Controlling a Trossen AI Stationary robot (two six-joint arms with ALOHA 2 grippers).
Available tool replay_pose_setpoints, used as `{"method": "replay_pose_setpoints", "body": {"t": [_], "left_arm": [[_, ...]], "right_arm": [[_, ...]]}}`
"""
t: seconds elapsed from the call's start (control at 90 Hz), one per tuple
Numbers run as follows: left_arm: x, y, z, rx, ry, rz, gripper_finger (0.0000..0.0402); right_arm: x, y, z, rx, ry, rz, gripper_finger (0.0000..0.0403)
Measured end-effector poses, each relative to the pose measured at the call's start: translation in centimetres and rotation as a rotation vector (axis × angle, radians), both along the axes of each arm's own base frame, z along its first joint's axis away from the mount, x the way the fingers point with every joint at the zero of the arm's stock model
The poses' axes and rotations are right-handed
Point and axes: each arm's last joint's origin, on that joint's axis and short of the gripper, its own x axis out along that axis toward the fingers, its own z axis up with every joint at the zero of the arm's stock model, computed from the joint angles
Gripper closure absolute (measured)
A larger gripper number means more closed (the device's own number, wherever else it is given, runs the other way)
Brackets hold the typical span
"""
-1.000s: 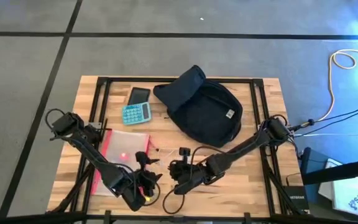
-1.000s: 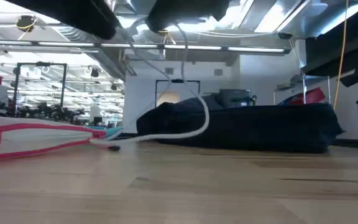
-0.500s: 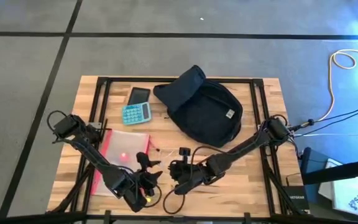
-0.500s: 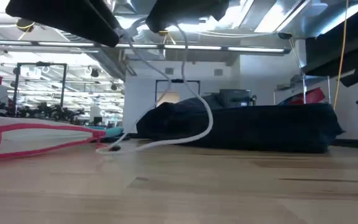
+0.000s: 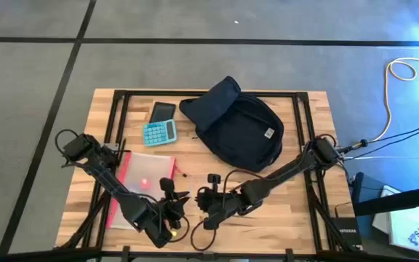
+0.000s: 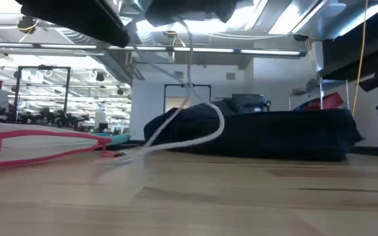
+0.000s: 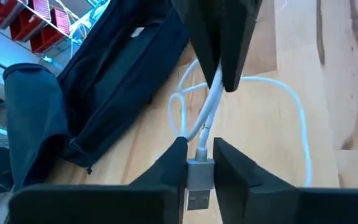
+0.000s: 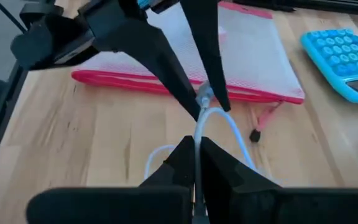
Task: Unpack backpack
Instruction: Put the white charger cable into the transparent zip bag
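On the left side of the wooden table (image 5: 297,211), the left arm reaches along the front edge, and the left claw (image 7: 199,163) is pinched tight on the silver USB plug (image 7: 197,183) at one end of a white cable (image 7: 294,102). The plug sits squarely between the two dark fingers (image 7: 169,168), with the cord running forward from it in a loose loop over the wood.

Just behind that arm lies a clear zip pouch (image 5: 145,175) with a red edge, flat on the table. Farther back sit a light blue calculator (image 5: 159,133) and, touching its rear edge, a dark phone (image 5: 161,111).

Near the front middle, the right claw (image 8: 195,154) faces the left one at close range. Its fingers (image 8: 180,158) are closed to a narrow gap around the white cable, which rises between them and arches toward the left claw's tips. In the low view the cord hangs from above in a curve and trails across the tabletop.

The backpack (image 5: 238,125), dark navy with a small white label on its front, lies flat at the back of the table, right of centre, well apart from both claws. Its upper flap is folded toward the rear left.

The right arm stretches from its base at the table's right edge toward the front middle.
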Motion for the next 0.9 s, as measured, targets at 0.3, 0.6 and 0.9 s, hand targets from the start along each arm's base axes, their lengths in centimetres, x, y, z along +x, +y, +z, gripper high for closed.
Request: {"method": "replay_pose_setpoints", "body": {"t": [0.3,0.6,0.9], "left_arm": [[0.0,-0.03,-0.05,-0.019,0.013,-0.008,0.0363],[0.01,-0.05,-0.05,-0.026,0.012,-0.006,0.0359],[0.01,-0.04,-0.05,-0.03,0.009,-0.003,0.0358]], "right_arm": [[-0.05,0.0,-0.06,-0.017,0.012,0.023,0.0402],[-0.12,0.02,-0.04,-0.01,0.024,0.039,0.0402],[-0.12,0.04,-0.04,-0.006,0.024,0.042,0.0402]]}}
